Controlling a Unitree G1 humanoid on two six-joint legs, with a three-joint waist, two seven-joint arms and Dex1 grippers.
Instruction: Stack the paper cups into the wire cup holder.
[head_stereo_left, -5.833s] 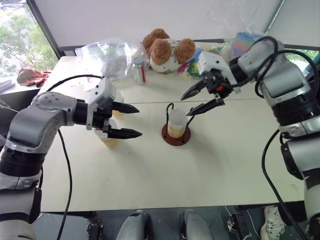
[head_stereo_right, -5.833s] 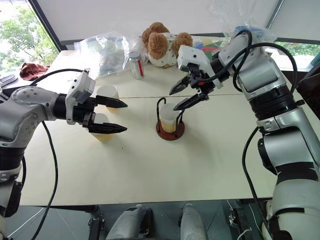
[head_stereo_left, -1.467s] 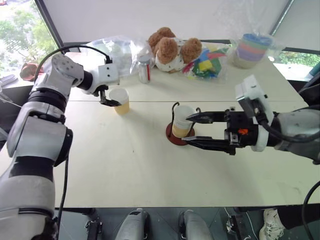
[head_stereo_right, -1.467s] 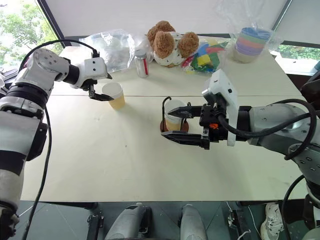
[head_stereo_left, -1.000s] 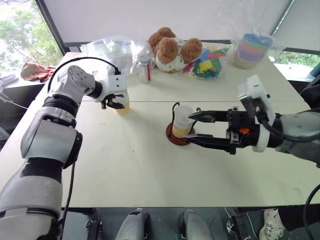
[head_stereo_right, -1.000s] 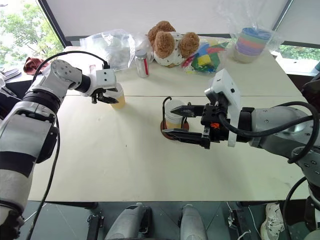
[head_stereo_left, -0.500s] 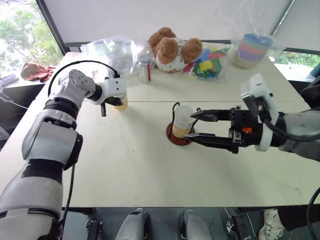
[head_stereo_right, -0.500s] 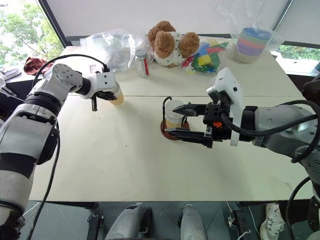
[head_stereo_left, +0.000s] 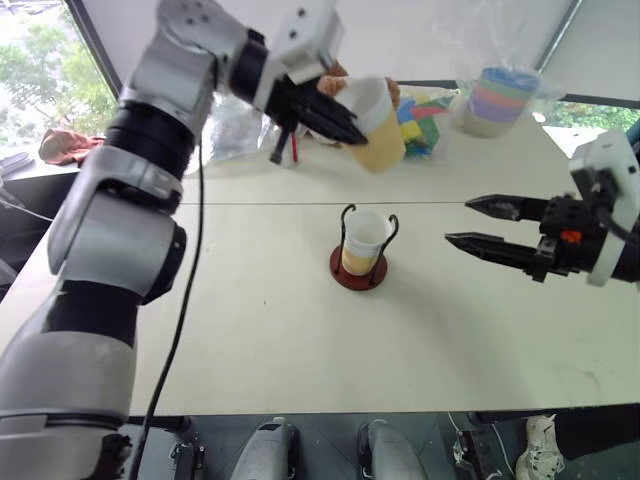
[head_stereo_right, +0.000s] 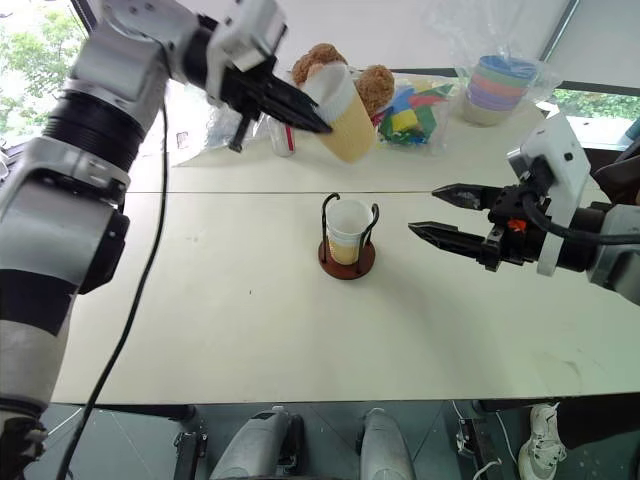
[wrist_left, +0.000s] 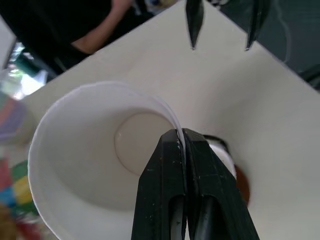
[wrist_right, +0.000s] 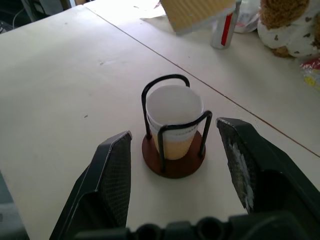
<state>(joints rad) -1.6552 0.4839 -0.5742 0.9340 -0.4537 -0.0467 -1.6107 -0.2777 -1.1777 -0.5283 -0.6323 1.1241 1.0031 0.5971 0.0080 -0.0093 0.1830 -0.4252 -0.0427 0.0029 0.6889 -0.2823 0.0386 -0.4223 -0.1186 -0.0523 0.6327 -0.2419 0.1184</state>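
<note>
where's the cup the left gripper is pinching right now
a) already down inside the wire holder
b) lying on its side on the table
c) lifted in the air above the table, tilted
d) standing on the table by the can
c: the left gripper pinches the rim of a paper cup, tilted in the air behind the wire cup holder.

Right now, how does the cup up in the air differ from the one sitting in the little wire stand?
The raised cup hangs tilted above the table, its rim pinched by the left gripper; the cup in the wire cup holder stands upright, untouched, between the wire loops. The raised one is empty inside. Both have a white rim and yellow-orange lower band.
</note>
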